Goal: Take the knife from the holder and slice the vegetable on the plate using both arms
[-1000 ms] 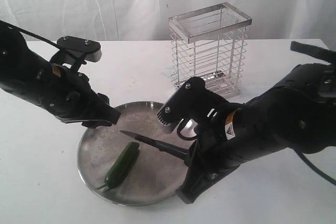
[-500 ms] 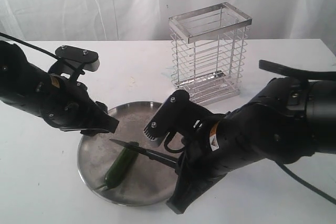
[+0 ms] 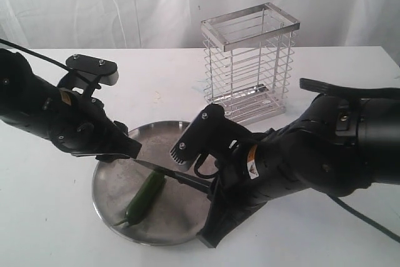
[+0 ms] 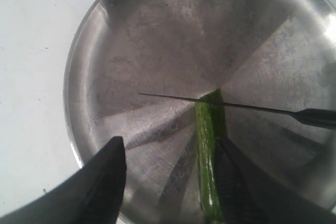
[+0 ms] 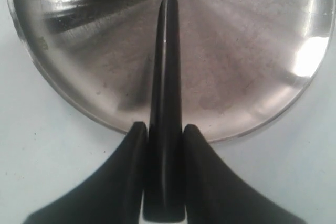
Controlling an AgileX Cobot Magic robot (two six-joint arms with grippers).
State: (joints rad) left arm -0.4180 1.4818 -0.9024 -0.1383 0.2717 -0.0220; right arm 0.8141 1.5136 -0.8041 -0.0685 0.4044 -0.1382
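The green vegetable [image 3: 145,197] lies on the steel plate [image 3: 181,217]. My right gripper [image 3: 219,187] is shut on the black handle of the knife [image 3: 169,172]. The thin blade [image 4: 178,98] crosses the far end of the vegetable [image 4: 209,145]; whether it bites in I cannot tell. In the right wrist view the handle [image 5: 165,103] sits between both fingers [image 5: 131,156]. My left gripper [image 4: 170,177] is open low over the plate [image 4: 157,35], with the vegetable between its fingers, close beside one finger [image 4: 236,182]. The wire holder [image 3: 250,60] stands behind the plate.
The plate lies on a white table [image 3: 325,242] with a white curtain behind it. My right arm's bulky black body [image 3: 312,154] fills the space to the right of the plate, in front of the holder.
My right arm has carried the knife to the left, so the blade now lies over the vegetable's far end. The left gripper came slightly lower over the plate, then held still.
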